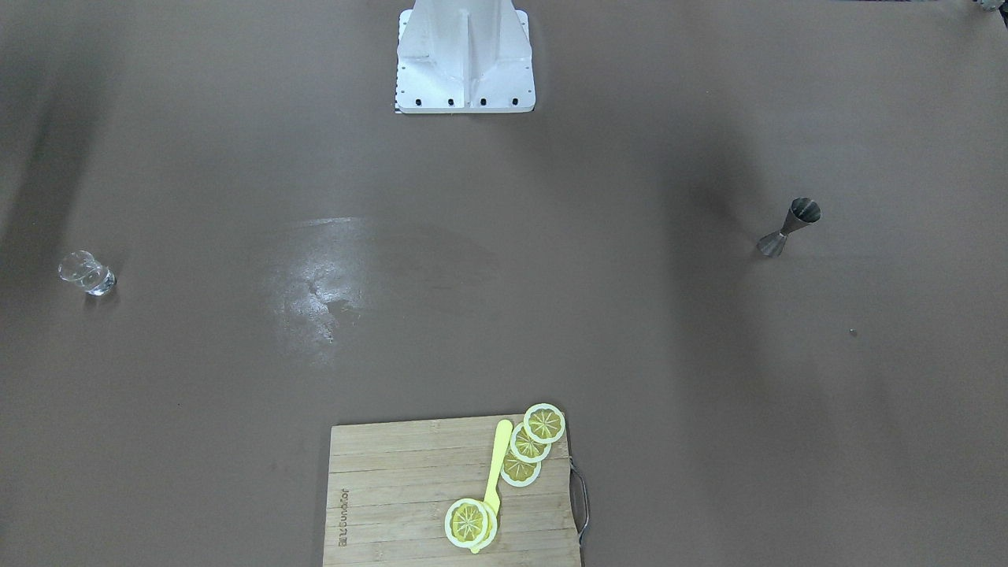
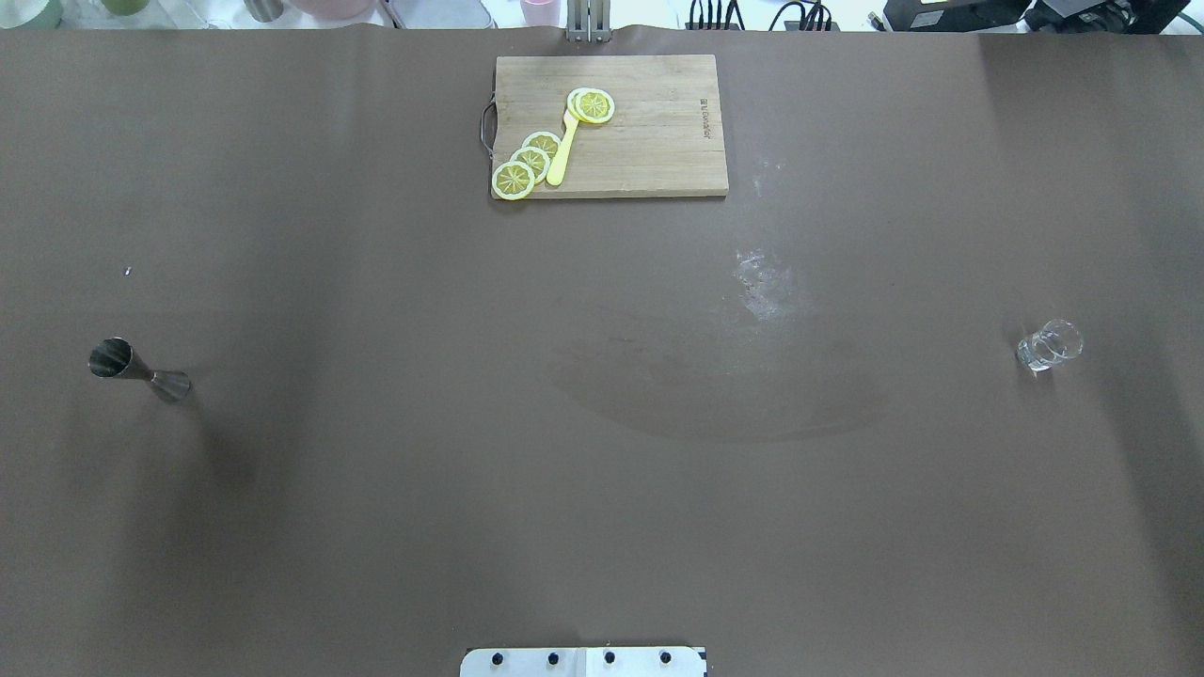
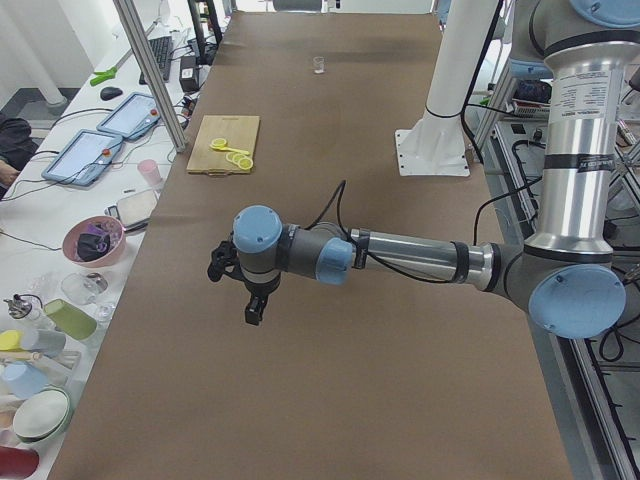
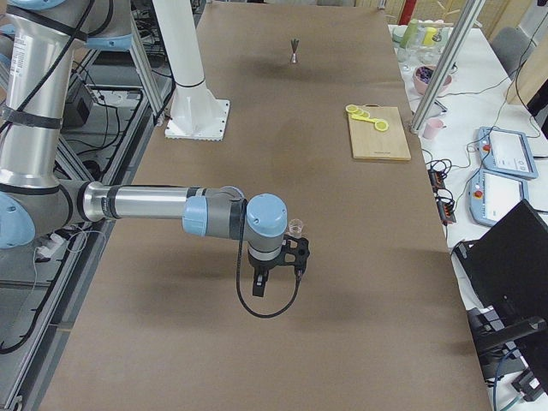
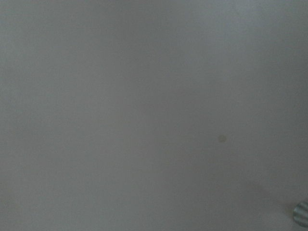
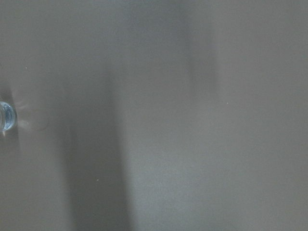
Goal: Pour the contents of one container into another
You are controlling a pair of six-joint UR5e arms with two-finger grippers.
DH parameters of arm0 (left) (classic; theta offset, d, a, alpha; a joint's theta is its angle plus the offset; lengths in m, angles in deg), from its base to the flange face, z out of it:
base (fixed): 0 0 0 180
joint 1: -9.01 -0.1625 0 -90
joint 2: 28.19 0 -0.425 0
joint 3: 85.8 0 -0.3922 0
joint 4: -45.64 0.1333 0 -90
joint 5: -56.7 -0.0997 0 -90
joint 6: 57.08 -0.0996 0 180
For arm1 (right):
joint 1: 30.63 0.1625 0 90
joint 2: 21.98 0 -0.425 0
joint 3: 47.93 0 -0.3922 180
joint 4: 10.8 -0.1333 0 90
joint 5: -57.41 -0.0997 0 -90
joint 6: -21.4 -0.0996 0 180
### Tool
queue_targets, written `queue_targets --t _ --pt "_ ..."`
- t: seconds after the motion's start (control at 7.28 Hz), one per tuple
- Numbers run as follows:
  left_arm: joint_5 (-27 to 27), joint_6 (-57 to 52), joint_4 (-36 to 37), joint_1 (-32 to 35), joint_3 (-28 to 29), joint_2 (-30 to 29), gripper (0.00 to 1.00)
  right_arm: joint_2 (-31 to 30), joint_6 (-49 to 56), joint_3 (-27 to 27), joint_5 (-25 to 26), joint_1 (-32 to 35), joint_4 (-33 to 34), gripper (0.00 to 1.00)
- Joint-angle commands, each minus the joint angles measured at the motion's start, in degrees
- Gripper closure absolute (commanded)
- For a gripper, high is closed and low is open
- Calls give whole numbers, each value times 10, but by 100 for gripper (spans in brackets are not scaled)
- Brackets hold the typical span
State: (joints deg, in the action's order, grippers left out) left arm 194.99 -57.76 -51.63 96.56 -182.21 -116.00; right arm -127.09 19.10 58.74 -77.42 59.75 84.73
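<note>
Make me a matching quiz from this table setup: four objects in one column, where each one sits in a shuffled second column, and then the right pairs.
Column one:
1. metal jigger
2. glass cup
3. cutting board
4. yellow knife

Column two:
a. lying on wood, among lemon slices
b. standing alone on the robot's right side
c. flat at the edge far from the robot, near the middle
d. standing alone on the robot's left side

Pairs: 1-d, 2-b, 3-c, 4-a
</note>
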Motion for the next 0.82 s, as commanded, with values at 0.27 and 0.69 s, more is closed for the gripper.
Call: queue_targets --t 0.27,0.69 --pt "3 0 32 27 -46 109 2 1 0 -1 0 0 -12 0" --pt "0 0 33 30 -51 124 2 1 -1 -1 -1 1 -12 0"
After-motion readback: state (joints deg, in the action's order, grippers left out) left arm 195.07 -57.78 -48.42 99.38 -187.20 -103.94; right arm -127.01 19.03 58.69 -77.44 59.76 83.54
